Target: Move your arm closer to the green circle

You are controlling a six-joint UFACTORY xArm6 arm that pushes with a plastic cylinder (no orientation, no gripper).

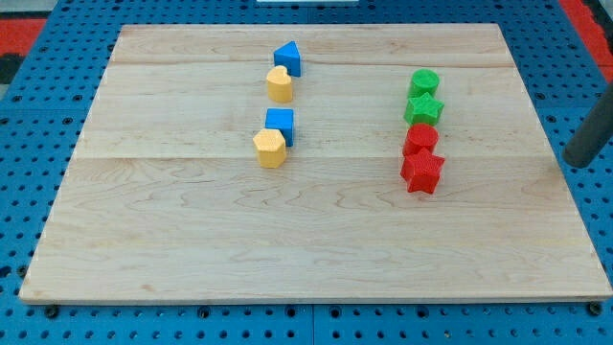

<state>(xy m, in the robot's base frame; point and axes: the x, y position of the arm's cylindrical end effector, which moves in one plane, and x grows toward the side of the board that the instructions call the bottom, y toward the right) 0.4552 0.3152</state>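
My tip [578,165] off table's [287,249] right edge, bare rod, gripping nothing. Green circle [424,81] up-left; approach from right, avoid green star [423,108].

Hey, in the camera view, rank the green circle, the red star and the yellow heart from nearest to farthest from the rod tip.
My tip sits at the view's right edge, off the board and clear of every block.
1. Red star: bottom of the right-hand column.
2. Green circle: top of that column, slightly farther.
3. Yellow heart: left cluster, near the view's top, plainly farthest.
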